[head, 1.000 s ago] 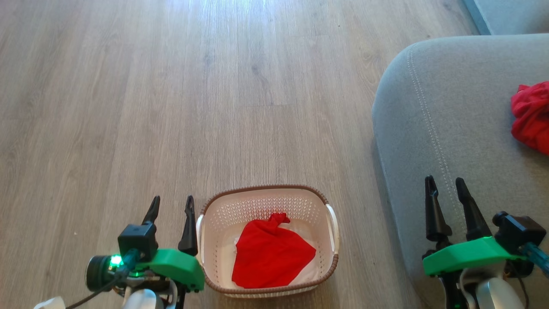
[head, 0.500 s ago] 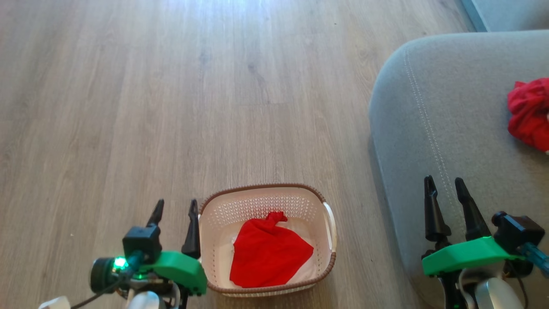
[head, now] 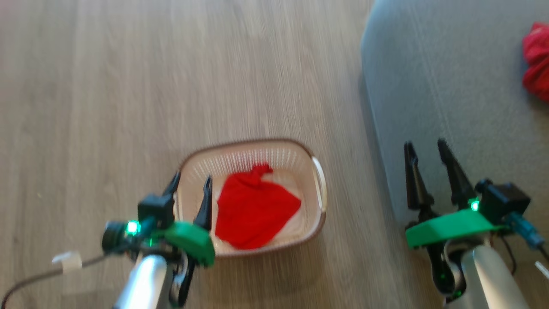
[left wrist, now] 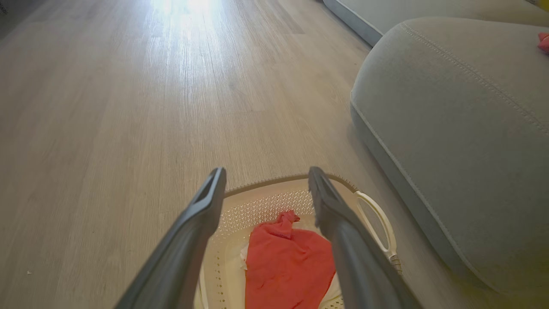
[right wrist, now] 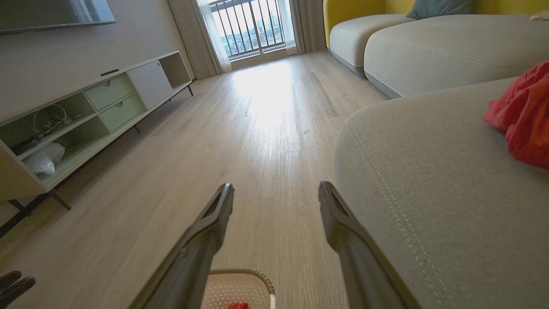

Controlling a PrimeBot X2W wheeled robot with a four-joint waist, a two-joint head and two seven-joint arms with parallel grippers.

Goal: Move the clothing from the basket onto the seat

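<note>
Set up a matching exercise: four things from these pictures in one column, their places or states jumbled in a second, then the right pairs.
1. left hand
2. right hand
3. basket
4. crumpled red garment

A. lies on the grey seat
B. open, at the seat's left edge
C. stands on the wooden floor
D. open, over the basket's left rim

Pairs: 1-D, 2-B, 3-C, 4-A
</note>
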